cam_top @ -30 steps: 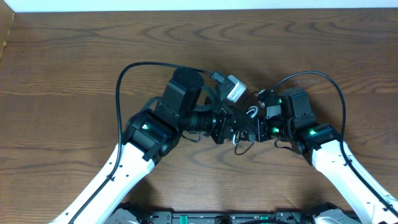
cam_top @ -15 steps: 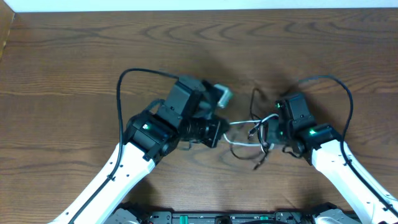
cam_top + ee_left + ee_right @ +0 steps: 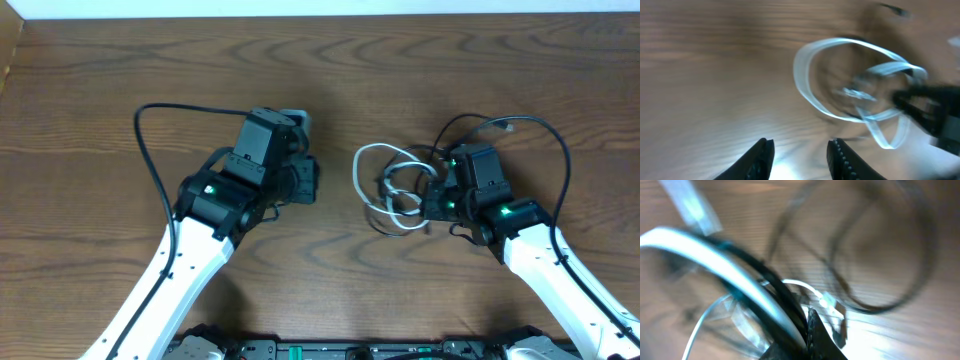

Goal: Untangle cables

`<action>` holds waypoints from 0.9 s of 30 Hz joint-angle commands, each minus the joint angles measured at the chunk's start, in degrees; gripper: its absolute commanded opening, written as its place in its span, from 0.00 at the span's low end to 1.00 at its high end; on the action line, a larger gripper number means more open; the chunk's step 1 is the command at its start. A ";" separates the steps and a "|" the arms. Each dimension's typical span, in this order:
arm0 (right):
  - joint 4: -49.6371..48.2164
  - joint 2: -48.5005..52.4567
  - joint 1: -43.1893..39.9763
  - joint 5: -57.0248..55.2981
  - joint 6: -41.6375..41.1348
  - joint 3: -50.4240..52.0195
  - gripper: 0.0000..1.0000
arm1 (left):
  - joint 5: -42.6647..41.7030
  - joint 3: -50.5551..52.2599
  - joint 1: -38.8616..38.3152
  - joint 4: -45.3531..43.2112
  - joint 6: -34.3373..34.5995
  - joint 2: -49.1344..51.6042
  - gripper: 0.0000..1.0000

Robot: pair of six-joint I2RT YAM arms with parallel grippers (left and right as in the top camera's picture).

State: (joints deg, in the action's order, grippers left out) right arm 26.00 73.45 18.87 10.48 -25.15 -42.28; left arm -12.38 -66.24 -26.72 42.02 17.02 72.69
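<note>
**Right pincer clamped on the tangle, left pincer empty**

The wooden surface (image 3: 100, 90) carries only the two arms and the cables (image 3: 395, 190), which lie right of centre in the overhead view. They sit at about 3 o'clock from the left pincer (image 3: 310, 180) and apart from it, with bare wood between.

The white cord (image 3: 357, 172) spreads in a few loose overlapping loops. Its widest loop bulges toward 9 o'clock, and the other side runs in under the right pincer (image 3: 428, 200).

From the right wrist, that pincer (image 3: 812, 335) is clenched. The white cord and the black cord (image 3: 760, 270) run side by side down into its closed tip. Motion blur hides whether both are pinched or only one. A thin dark loop hangs off toward 3 o'clock there.

From the left wrist, the left pincer (image 3: 800, 155) stands released, with nothing between its fingers (image 3: 762, 155). The white cord (image 3: 798, 75) lies beyond it toward 1 o'clock, smeared by blur.

Each arm trails its own thicker black wire, left (image 3: 140, 130) and right (image 3: 550, 140). The right one arches over the far side of the tangle and is hard to tell from the black cord there. One plug end can be made out.
</note>
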 commanded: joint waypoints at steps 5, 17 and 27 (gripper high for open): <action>-7.19 -0.04 -0.04 31.56 9.57 -0.68 0.01 | -20.63 -0.72 0.02 -3.65 -5.40 8.15 0.47; -7.17 -0.04 -0.02 36.70 9.57 -0.68 0.01 | -24.28 -0.72 0.02 -13.53 -5.42 17.49 0.59; -7.19 -0.04 -0.02 44.37 11.98 -0.68 0.01 | -17.97 -0.63 0.02 -13.64 -5.62 17.55 0.59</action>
State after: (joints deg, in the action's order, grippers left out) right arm 18.98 73.49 18.87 50.19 -15.00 -42.28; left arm -34.09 -66.26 -26.74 28.32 11.97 90.13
